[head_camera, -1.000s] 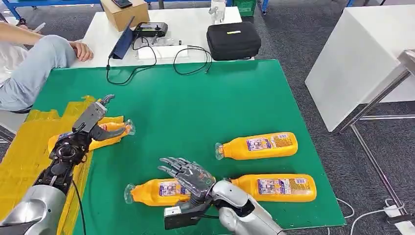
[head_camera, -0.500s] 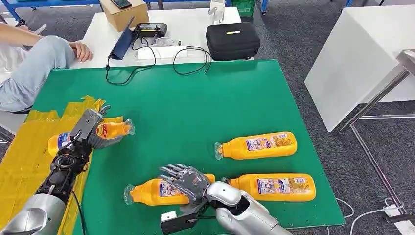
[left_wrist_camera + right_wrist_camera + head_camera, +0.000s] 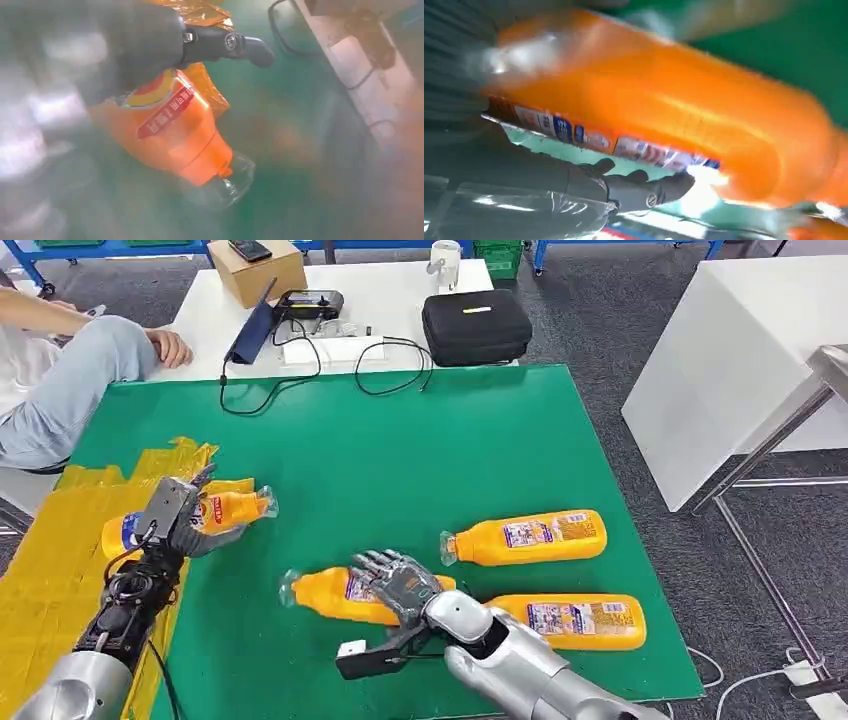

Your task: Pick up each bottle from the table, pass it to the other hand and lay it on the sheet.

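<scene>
On the green bench (image 3: pixel 400 460), a broad bare stretch lies between the yellow sheet (image 3: pixel 60 550) along its left edge and the orange bottles near the front edge. The robot's right hand (image 3: pixel 400 585) wraps over the middle of one bottle (image 3: pixel 335 592), which sits tilted, its long axis running left to right, clear cap pointing left toward the sheet. Two more bottles lie flat, caps also left: one (image 3: pixel 525 537) just right of the hand, another (image 3: pixel 570 620) at the front edge behind the right forearm. The left hand (image 3: pixel 175 515) rests its fingers over a fourth bottle (image 3: pixel 225 510), lying across the sheet's inner edge with its cap pointing right; whether it grips cannot be told. A seated person (image 3: pixel 70 370) leans at the far left corner.
</scene>
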You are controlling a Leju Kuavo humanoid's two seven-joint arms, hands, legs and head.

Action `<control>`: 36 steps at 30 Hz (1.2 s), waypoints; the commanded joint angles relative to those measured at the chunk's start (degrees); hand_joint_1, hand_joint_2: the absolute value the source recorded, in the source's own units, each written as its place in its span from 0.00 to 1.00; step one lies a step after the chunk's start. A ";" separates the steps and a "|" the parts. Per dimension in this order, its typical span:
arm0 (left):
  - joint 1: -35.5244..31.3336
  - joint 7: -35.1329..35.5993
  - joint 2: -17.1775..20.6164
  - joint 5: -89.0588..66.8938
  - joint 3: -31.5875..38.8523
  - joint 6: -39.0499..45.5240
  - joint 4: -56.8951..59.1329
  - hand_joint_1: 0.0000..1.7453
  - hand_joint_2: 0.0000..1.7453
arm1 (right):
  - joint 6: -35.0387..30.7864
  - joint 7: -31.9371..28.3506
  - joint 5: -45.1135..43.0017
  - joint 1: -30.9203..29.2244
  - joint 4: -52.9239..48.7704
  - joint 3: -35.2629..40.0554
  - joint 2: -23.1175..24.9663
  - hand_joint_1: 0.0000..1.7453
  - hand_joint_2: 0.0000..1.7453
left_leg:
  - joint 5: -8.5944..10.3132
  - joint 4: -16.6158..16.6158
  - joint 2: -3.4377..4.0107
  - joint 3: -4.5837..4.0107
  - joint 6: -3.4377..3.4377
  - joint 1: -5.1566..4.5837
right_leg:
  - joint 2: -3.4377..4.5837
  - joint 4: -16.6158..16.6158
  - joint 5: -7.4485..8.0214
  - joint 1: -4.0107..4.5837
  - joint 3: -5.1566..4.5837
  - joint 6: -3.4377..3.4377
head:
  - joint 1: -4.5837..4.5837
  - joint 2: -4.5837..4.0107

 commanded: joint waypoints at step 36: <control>1.07 0.85 -4.17 0.03 0.57 -0.94 0.40 0.00 1.00 | -8.52 8.58 7.20 -3.89 13.77 -15.68 6.68 1.00 1.00 | -0.05 -0.02 -0.04 0.24 -0.02 0.04 | -0.08 -0.03 -0.04 0.02 0.24 0.03 | 0.00 0.02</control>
